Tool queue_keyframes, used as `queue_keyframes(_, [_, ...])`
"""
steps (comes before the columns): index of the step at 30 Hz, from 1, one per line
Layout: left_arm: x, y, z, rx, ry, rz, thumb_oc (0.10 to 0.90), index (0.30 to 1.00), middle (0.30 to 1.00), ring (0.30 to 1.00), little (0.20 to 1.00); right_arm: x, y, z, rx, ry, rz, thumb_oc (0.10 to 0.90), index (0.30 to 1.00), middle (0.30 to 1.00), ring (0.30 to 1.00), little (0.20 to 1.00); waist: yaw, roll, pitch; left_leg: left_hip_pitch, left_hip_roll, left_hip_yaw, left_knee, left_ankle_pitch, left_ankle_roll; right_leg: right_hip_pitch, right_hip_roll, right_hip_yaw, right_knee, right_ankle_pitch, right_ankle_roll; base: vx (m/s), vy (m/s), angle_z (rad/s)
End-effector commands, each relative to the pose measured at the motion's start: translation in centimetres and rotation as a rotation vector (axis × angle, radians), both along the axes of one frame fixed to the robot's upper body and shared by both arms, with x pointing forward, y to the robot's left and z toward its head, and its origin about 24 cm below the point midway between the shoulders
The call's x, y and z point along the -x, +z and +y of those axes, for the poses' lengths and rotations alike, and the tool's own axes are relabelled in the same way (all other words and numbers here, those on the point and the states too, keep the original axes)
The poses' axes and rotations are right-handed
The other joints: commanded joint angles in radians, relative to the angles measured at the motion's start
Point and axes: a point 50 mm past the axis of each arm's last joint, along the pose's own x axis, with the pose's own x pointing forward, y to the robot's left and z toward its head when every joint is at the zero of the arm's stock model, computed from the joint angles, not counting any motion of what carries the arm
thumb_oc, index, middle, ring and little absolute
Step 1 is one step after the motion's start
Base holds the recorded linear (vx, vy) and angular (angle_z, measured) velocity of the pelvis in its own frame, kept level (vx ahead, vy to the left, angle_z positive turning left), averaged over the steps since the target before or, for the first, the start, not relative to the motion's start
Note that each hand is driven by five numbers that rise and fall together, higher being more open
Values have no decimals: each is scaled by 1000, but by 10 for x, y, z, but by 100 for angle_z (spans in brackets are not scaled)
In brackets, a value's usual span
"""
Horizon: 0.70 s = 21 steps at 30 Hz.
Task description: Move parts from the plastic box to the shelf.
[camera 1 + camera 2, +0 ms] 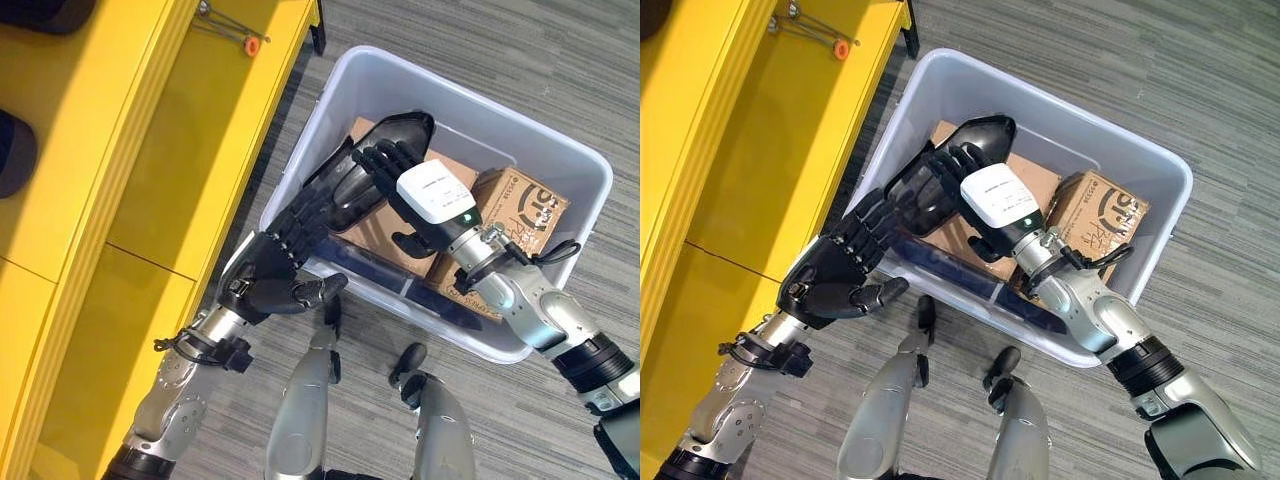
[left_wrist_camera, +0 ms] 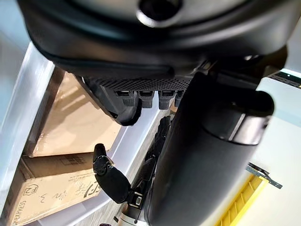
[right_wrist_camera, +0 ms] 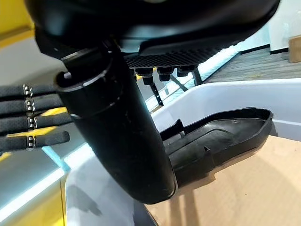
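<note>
A long black moulded plastic part leans inside the translucent plastic box, resting over cardboard. My left hand reaches over the box's near-left rim, its straight fingers held clear of the part's left edge. From the other side my right hand, which carries a white cover, holds extended fingers above the part's upper face, thumb hanging free. In the right wrist view the part lies just past the thumb, and the left hand's fingers stretch out flat. The part sits between the two open hands.
A yellow shelf runs along the left, close to the box, with dark items on its upper level and a small orange-tipped metal piece further back. In the box lie a printed carton, flat cardboard and a dark blue strip.
</note>
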Motion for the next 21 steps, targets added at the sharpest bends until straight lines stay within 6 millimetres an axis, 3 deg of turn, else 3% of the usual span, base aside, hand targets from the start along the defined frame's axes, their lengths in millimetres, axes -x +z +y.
queue_keyframes(1, [10, 32, -14, 59, -75, -204, 900, 1000, 1000, 1000, 1000, 14, 47, 21, 56, 136, -211, 900, 1000, 1000, 1000, 1000, 11, 31, -14, 11, 2, -88, -6, -71, -66, -10, 28, 35, 72, -37, 13, -14, -5, 4])
queue_keyframes(5, [11, 30, -15, 65, -113, -176, 900, 1000, 1000, 1000, 1000, 9, 44, 17, 61, 84, -192, 900, 1000, 1000, 1000, 1000, 19, 31, -14, -3, -2, -94, -8, -67, -62, -23, 23, 33, 84, -39, 15, 14, -13, 1])
queue_keyframes(6, [12, 27, -15, 56, -109, -169, 900, 1000, 1000, 1000, 1000, 7, 41, 15, 61, 75, -180, 900, 1000, 1000, 1000, 1000, 17, 24, -14, 16, -10, -97, -7, -89, -70, -6, 19, 45, 85, -59, 25, 0, 0, 0])
queue_keyframes(7, [11, 28, -15, 47, -106, -178, 900, 1000, 1000, 1000, 1000, 4, 42, 14, 57, 58, -185, 900, 1000, 1000, 1000, 1000, 22, 28, -14, -3, -4, -93, -10, -68, -62, -19, 23, 29, 76, -38, 17, 72, -39, 6])
queue_keyframes(9, [12, 24, -15, 51, -98, -164, 900, 1000, 1000, 1000, 1000, 1, 37, 12, 60, 42, -171, 900, 1000, 1000, 1000, 1000, 20, 22, -14, 15, -13, -94, -6, -90, -68, -1, 17, 41, 77, -59, 27, 42, -16, 5])
queue_keyframes(21, [12, 24, -15, 42, -132, -165, 900, 1000, 1000, 1000, 1000, -23, 21, -9, 53, -142, -119, 900, 1000, 1000, 1000, 1000, 33, 34, -14, 9, -19, -98, 4, -92, -63, 2, 5, 35, 82, -62, 28, 0, 0, 0])
